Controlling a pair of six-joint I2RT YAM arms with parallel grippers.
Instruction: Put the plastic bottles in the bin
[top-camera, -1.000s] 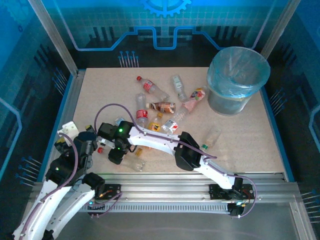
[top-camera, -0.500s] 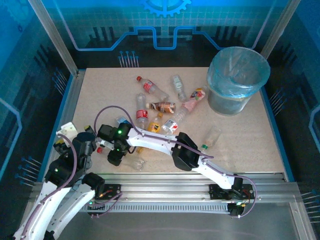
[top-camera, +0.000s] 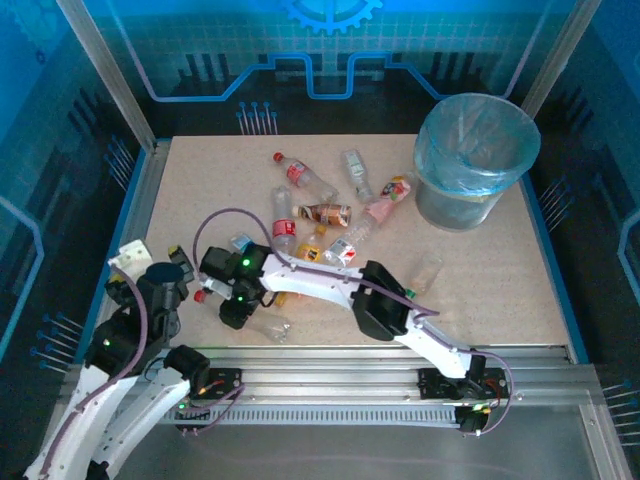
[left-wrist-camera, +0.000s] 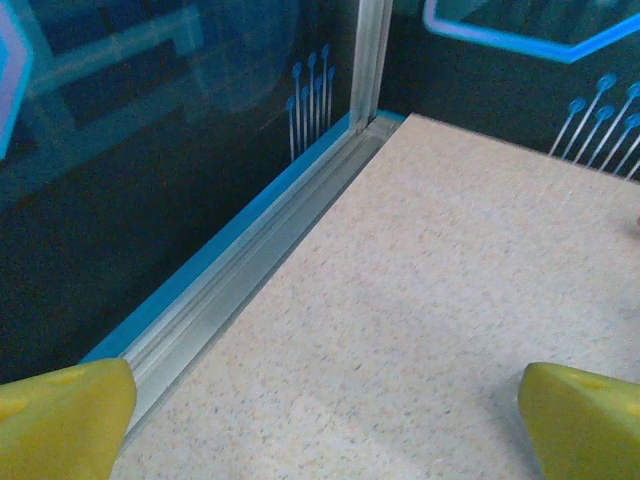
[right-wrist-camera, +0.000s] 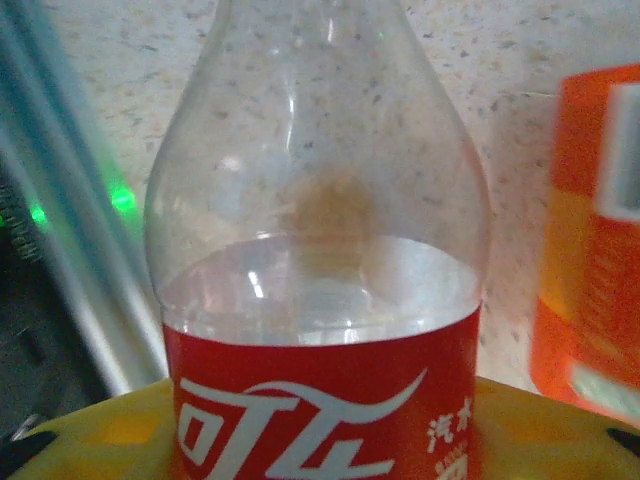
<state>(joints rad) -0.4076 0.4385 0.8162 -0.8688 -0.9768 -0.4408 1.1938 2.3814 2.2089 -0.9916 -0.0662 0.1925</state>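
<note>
A clear plastic bottle with a red label (right-wrist-camera: 320, 300) stands between the yellow fingers (right-wrist-camera: 80, 430) of my right gripper (right-wrist-camera: 320, 440), which press on both sides of the label. From above, that gripper (top-camera: 240, 308) is low over the near left of the table, with the bottle's red cap sticking out toward the left arm. Several more plastic bottles (top-camera: 325, 213) lie scattered mid-table. The grey bin (top-camera: 455, 205) with its blue bag stands at the far right. My left gripper (left-wrist-camera: 330, 420) is open over bare table near the left rail, also seen from above (top-camera: 150, 265).
An orange-labelled bottle (right-wrist-camera: 590, 280) lies right beside the held one. A lone clear bottle (top-camera: 426, 270) rests toward the right, between the cluster and the front rail. An aluminium rail (left-wrist-camera: 250, 270) and a blue glass wall run along the table's left side.
My right gripper's jaws have drawn in around the red-labelled bottle. The left arm has barely moved.
</note>
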